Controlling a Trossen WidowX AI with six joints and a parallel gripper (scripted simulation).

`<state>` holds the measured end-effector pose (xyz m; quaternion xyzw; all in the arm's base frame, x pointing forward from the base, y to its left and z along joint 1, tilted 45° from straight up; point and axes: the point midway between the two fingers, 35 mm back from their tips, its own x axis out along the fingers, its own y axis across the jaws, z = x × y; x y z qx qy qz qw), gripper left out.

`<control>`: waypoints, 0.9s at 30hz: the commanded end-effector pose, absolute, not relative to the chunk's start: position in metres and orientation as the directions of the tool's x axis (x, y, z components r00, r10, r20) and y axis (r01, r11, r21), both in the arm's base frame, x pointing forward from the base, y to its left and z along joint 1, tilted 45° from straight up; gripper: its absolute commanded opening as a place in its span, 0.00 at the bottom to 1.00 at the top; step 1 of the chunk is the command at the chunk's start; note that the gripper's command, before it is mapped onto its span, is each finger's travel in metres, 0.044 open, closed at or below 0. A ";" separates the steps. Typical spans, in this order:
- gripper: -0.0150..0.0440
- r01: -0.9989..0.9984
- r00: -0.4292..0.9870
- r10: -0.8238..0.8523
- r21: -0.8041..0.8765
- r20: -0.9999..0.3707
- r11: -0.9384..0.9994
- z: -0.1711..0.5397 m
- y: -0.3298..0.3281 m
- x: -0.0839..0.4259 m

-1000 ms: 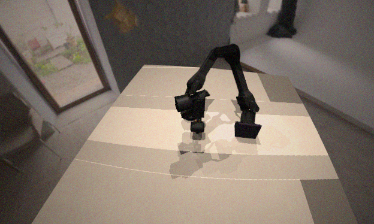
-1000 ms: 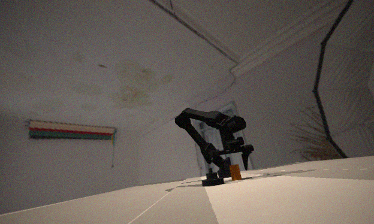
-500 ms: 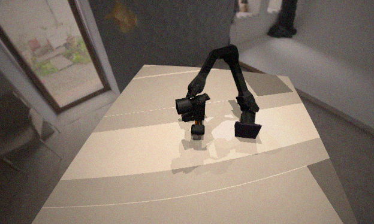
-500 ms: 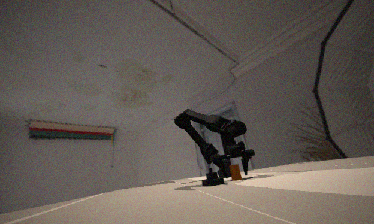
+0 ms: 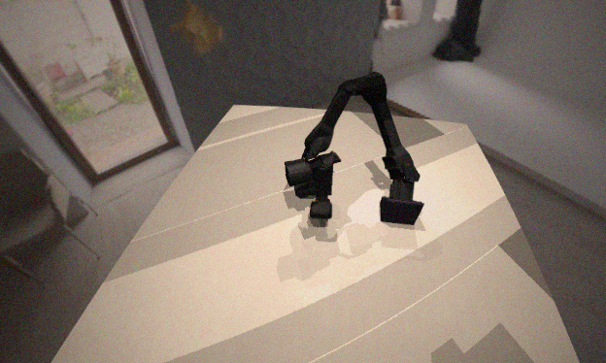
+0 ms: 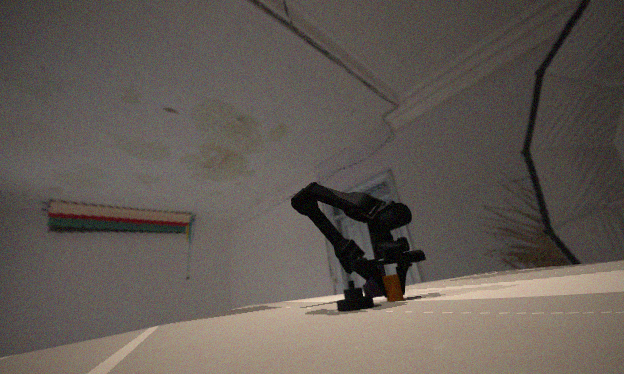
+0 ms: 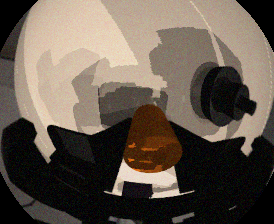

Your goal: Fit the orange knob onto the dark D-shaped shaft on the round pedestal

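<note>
The orange knob (image 6: 393,288) (image 7: 152,142) stands upright on the table, with its lower end at table level in the exterior view. My gripper (image 5: 319,218) (image 7: 149,123) is shut on it, with one finger on each side in the wrist view. The knob is hidden behind the gripper in the top view. The round dark pedestal (image 6: 355,303) (image 7: 219,95) stands beside the knob, to its left in the exterior view and to its right in the wrist view. Its shaft (image 6: 351,285) (image 7: 248,106) is bare. The shaft's flat side cannot be made out.
The arm's dark base (image 5: 401,211) stands on the table (image 5: 233,295), to the right of the gripper in the top view. Shadows and light bands cross the table top.
</note>
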<state>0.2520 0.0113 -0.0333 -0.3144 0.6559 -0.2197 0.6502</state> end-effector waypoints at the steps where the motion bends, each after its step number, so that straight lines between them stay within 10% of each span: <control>1: 0.31 -0.131 0.044 -0.699 -0.697 -0.714 0.704 -0.029 0.017 0.254; 27: 0.25 -0.133 0.042 -0.697 -0.695 -0.716 0.706 0.068 0.107 0.253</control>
